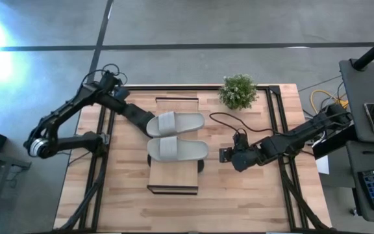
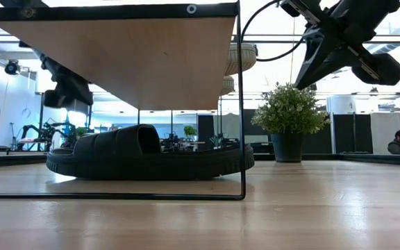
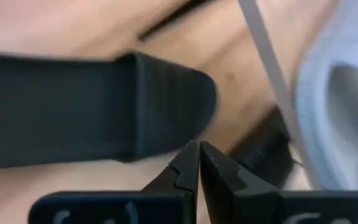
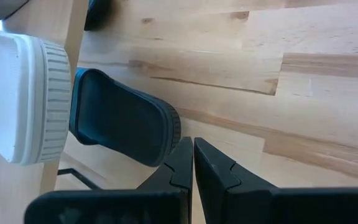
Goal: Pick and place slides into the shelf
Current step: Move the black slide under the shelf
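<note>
Grey slides (image 1: 176, 135) between both shut tools.

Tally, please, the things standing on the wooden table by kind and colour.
Light grey open-toe slide sandals: 2
Black open-toe slide sandals: 2
Low light-wood plank shelf: 1
Small green potted plant: 1
Total: 6

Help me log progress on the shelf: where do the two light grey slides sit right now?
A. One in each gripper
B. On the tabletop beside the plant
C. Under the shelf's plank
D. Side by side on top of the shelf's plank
D: the high view shows both light grey slides lying side by side on the shelf plank, with neither gripper holding them.
</note>
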